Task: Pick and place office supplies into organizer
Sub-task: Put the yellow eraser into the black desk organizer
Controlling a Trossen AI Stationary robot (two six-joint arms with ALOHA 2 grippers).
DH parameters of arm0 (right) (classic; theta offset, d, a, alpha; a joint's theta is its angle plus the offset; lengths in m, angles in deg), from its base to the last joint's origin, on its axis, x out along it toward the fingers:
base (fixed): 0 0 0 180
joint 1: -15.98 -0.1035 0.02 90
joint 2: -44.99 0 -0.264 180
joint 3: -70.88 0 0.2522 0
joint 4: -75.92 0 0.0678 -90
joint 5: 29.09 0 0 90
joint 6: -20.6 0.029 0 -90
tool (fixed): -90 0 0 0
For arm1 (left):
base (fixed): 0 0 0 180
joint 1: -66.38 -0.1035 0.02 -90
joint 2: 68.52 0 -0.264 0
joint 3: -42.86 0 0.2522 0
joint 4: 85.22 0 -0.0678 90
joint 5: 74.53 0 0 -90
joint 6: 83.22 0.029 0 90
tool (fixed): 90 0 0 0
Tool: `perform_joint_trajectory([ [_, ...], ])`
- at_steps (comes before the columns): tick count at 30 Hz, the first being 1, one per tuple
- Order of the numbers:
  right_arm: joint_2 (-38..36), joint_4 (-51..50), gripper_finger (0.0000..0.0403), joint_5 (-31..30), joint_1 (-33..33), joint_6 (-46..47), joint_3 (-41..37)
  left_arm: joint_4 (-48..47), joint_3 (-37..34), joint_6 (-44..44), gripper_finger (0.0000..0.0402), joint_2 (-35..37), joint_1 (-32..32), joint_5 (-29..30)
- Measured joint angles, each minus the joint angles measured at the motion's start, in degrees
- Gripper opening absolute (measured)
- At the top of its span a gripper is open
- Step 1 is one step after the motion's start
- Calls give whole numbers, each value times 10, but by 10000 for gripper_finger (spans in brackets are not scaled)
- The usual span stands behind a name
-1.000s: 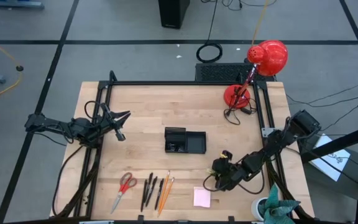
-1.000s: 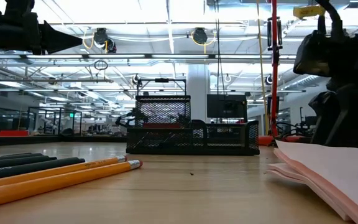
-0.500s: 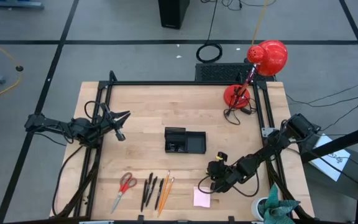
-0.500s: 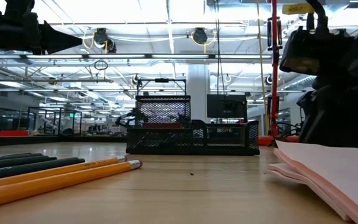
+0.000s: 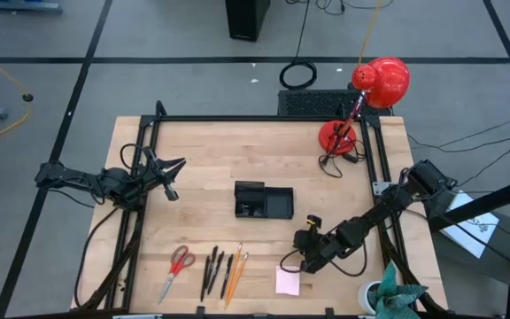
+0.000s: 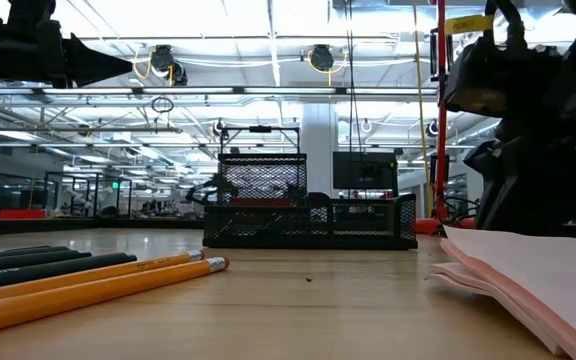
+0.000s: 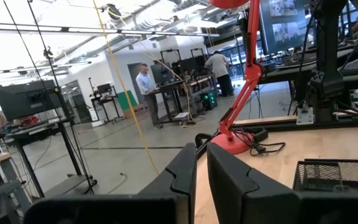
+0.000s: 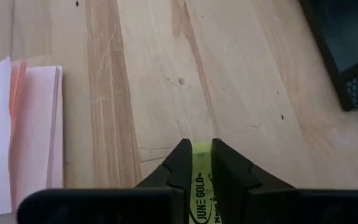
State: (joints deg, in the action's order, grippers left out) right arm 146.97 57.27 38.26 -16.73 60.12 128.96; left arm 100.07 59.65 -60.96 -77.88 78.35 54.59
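The black mesh organizer [image 5: 264, 201] stands at the table's middle and also shows in the low view [image 6: 308, 210]. Along the near edge lie red-handled scissors [image 5: 178, 266], dark pens [image 5: 212, 270], orange pencils [image 5: 234, 273] and a pale pink sticky-note pad [image 5: 288, 281]. My right gripper [image 5: 301, 252] is just beyond the pad's far edge, shut on a small yellow-green item [image 8: 200, 177] with printed lettering. My left gripper [image 5: 170, 188] waits slightly open over the table's left side. My right gripper pinches the yellow-green item between its two fingers, which sit on its two opposite sides [image 8: 194, 163]. The item's end reaches almost to the fingertips. The fingers point down at the tabletop. The rest of the item is hidden behind the gripper body.
A red desk lamp [image 5: 361, 97] stands at the far right corner, its cord on the table. A white cup with something teal in it [image 5: 386, 297] is at the near right corner. Black frame rails [image 5: 144, 159] run along the table's sides. Bare wood lies between organizer and supplies.
My right gripper has gone toward the table's left edge, closed on the yellow-green item, and now is near the sticky-note pad's far edge.
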Motion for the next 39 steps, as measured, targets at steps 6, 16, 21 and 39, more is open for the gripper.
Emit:
perform_joint_trajectory([
  [6, 0, 2, 30, 0, 24, -66, 25, 0, 0, 0, 47, 0, 0, 0],
  [16, 8, 102, 30, -21, 97, -180, 36, 1, 0, 0, 47, 0, -1, 0],
  [21, 5, 109, 16, 12, 122, -197, 37, 0, 0, 0, 47, 0, -1, 4],
  [39, 5, 103, 83, 23, 103, -185, 36, 0, 0, 0, 47, 0, -1, 4],
])
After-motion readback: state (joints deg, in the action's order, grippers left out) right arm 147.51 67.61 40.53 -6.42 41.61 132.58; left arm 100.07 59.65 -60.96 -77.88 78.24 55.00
